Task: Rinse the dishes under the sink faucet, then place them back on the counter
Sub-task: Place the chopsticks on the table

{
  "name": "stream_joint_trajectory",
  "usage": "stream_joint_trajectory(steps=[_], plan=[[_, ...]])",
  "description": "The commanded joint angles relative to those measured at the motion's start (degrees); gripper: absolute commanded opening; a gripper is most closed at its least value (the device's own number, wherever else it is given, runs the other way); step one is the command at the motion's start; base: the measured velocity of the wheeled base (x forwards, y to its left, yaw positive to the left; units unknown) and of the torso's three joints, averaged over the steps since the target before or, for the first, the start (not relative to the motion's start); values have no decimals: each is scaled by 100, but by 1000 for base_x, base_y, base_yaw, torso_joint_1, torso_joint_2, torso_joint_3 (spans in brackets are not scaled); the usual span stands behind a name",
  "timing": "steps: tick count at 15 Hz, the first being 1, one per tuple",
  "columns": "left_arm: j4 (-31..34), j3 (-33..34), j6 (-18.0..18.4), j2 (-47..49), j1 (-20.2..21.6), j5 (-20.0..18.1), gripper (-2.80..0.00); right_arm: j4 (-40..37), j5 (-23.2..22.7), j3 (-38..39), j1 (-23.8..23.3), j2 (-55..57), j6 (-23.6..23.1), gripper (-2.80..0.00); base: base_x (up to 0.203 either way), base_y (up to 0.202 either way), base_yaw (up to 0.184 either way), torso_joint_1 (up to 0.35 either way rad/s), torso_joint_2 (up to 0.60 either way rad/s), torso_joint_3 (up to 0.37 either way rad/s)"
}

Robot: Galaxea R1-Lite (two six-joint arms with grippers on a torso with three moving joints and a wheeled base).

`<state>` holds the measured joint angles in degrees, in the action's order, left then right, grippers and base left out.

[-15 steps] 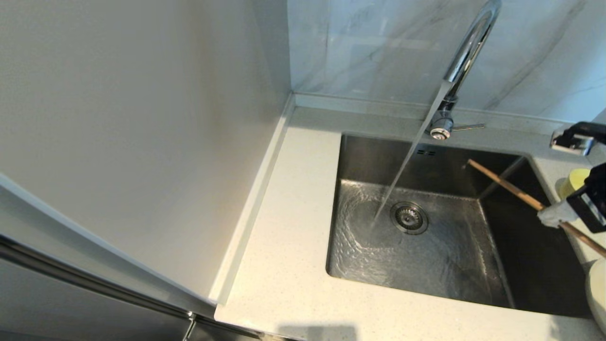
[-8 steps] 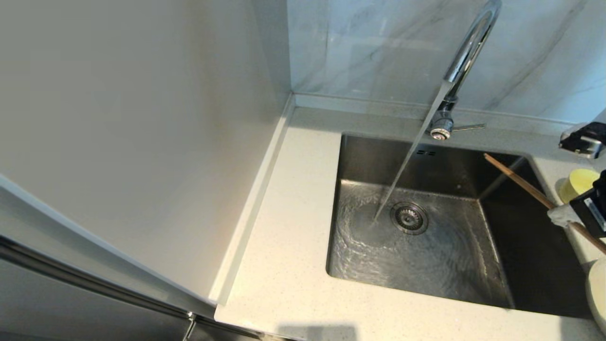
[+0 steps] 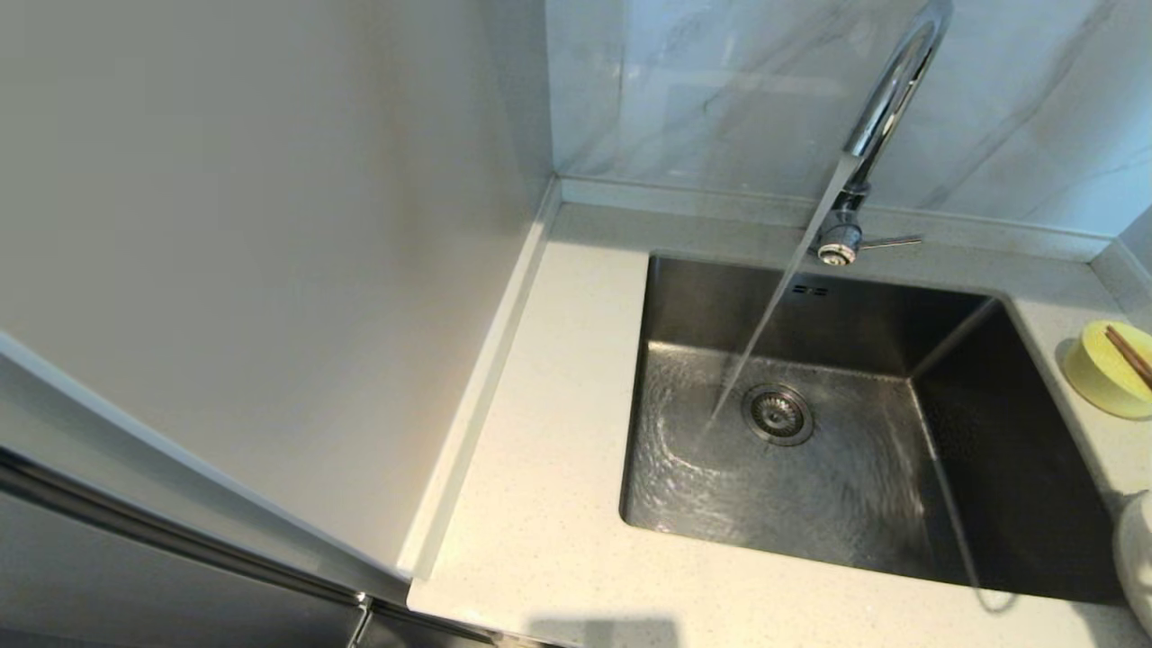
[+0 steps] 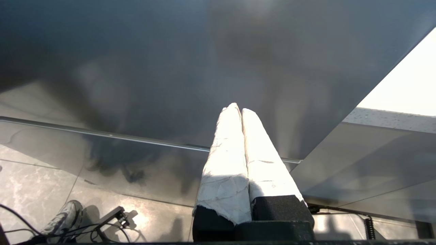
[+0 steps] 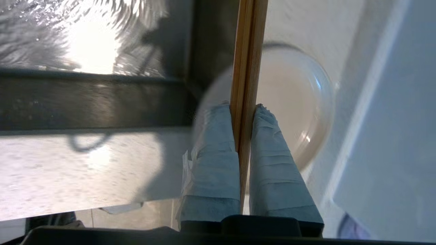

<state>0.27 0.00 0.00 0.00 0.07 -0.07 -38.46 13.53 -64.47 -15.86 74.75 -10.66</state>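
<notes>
Water runs from the chrome sink faucet (image 3: 886, 99) into the steel sink (image 3: 720, 297), landing beside the round drain (image 3: 778, 414). My right gripper (image 5: 243, 106) is shut on the wooden chopsticks (image 5: 247, 51). It hovers over the cream-white plate (image 5: 293, 95) on the counter, right of the sink. The head view does not show this gripper, only the chopsticks' tip (image 3: 1131, 355) above the pale-yellow bowl (image 3: 1102, 369). The plate's rim (image 3: 1136, 558) shows at that view's right edge. My left gripper (image 4: 238, 109) is shut on nothing, parked low in front of a dark cabinet.
The off-white counter (image 3: 558, 405) wraps round the sink, with a raised back edge and a tall grey panel on the left. The faucet's thin lever (image 3: 891, 241) points right. Marble tiles stand behind. Cables and a shoe lie on the floor (image 4: 68, 217).
My right gripper has carried the chopsticks rightward out of the sink and left the head view. Their tip now lies over the yellow bowl. Water keeps running.
</notes>
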Motion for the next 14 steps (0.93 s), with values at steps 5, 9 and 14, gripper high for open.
stream_joint_trajectory(steps=[5,9,14], plan=[[0,0,6,0,1,-2,-280,479,244,966,-966,-90,18,-280,0,0,0,0,0,0],[0,0,0,0,1,-5,-280,2027,226,2084,-1547,540,-29,-280,0,0,0,0,0,0],[0,0,0,0,1,-1,-280,2466,-99,2387,-2245,741,-239,-280,0,0,0,0,0,0]])
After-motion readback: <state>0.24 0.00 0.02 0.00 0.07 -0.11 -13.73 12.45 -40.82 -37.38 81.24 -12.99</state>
